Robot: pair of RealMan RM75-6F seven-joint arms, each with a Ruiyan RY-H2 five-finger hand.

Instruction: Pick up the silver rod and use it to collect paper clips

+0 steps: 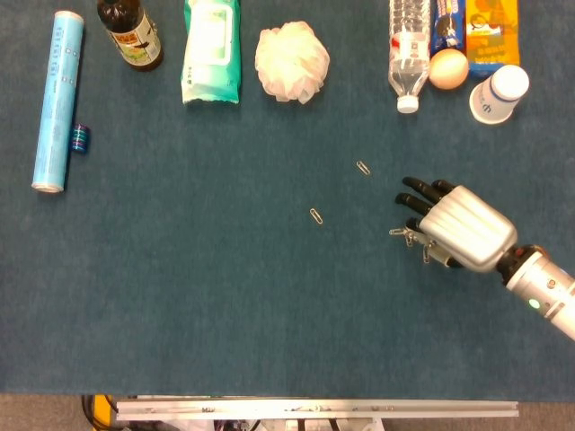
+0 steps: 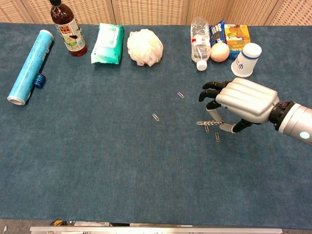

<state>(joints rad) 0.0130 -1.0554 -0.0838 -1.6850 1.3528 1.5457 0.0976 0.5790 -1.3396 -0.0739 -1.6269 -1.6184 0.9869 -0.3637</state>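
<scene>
My right hand (image 1: 460, 229) (image 2: 242, 100) pinches the thin silver rod (image 2: 209, 123) underneath its fingers, palm down, right of the table's middle. The rod's tip (image 1: 395, 233) points left, low over the blue cloth. One paper clip (image 2: 207, 128) lies right at the rod, touching or clinging to it. Another clip (image 2: 217, 137) lies just in front of the hand. Two more paper clips (image 1: 363, 167) (image 1: 316, 215) lie apart to the left. The left hand shows in neither view.
Along the far edge stand a brown bottle (image 1: 130, 34), a green wipes pack (image 1: 211, 49), a white mesh sponge (image 1: 292, 61), a water bottle (image 1: 409, 49), an egg (image 1: 447, 68) and a white cup (image 1: 499, 93). A blue roll (image 1: 58, 99) lies far left.
</scene>
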